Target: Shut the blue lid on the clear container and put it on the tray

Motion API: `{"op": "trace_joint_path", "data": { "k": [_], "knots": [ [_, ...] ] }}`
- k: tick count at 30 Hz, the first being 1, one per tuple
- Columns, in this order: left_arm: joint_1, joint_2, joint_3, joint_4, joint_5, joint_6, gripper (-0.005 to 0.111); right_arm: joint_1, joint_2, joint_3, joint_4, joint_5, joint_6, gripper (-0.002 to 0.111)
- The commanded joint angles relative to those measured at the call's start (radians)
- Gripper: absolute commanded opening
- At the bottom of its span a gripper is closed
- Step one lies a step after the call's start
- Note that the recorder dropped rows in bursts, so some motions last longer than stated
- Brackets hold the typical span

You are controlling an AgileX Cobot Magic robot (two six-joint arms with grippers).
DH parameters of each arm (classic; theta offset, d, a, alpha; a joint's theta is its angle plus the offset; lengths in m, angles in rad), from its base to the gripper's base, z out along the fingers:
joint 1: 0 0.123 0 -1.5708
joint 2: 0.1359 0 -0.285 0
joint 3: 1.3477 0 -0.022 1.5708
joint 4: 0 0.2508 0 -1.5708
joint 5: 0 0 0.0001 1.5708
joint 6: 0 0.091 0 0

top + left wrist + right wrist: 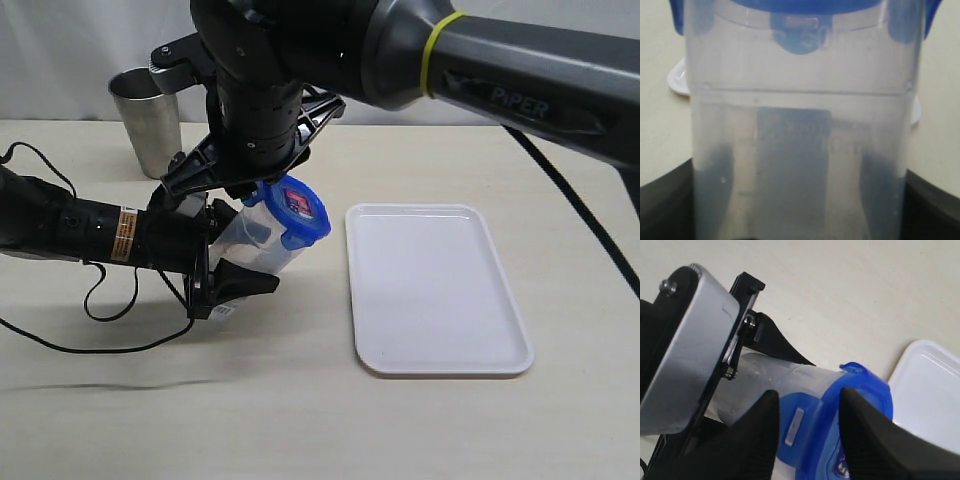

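Note:
The clear container (250,240) hangs tilted above the table, its top leaning toward the tray (435,290). My left gripper (222,250) is shut on its lower body; in the left wrist view the container (800,125) fills the picture between dark fingers (670,200). The blue lid (300,212) sits on the container's mouth, sticker facing the tray. My right gripper (807,395) comes down from above, open, its fingers (760,430) straddling one lid flap (800,425) and the lid's rim (860,390). I cannot tell if they touch it.
A grey steel tumbler (150,120) stands at the back left. The white tray lies flat to the right of the container, with nothing on it. A black cable (100,300) loops on the table under the left arm.

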Motion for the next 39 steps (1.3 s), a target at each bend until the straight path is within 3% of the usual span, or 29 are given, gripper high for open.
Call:
{"op": "trace_joint_path", "data": {
  "k": [1,15,28,30,34,37,39],
  "knots": [
    [0.0,-0.007,-0.003,-0.025,-0.022,-0.004,0.0,-0.004,0.062,0.025,0.0,0.104,-0.025,0.037],
    [0.0,-0.007,-0.003,-0.042,-0.033,0.0,0.0,-0.004,-0.017,0.025,0.003,0.086,-0.086,0.033],
    [0.0,-0.007,-0.003,-0.044,-0.094,0.029,0.0,-0.004,-0.261,0.025,0.112,0.023,-0.214,0.042],
    [0.0,-0.007,-0.003,-0.044,-0.123,0.045,0.0,-0.004,-0.3,0.034,0.11,0.023,-0.235,0.033],
    [0.0,-0.007,-0.003,-0.052,-0.173,0.078,0.0,-0.004,-0.395,0.167,0.106,-0.092,-0.256,0.004],
    [0.0,-0.007,-0.003,-0.06,-0.173,0.09,0.0,-0.007,-0.511,0.363,0.071,-0.262,-0.233,0.005],
    [0.0,-0.007,-0.003,-0.064,-0.173,0.093,0.0,-0.033,-0.582,0.515,-0.095,-0.332,-0.047,0.005]
  ]
}}
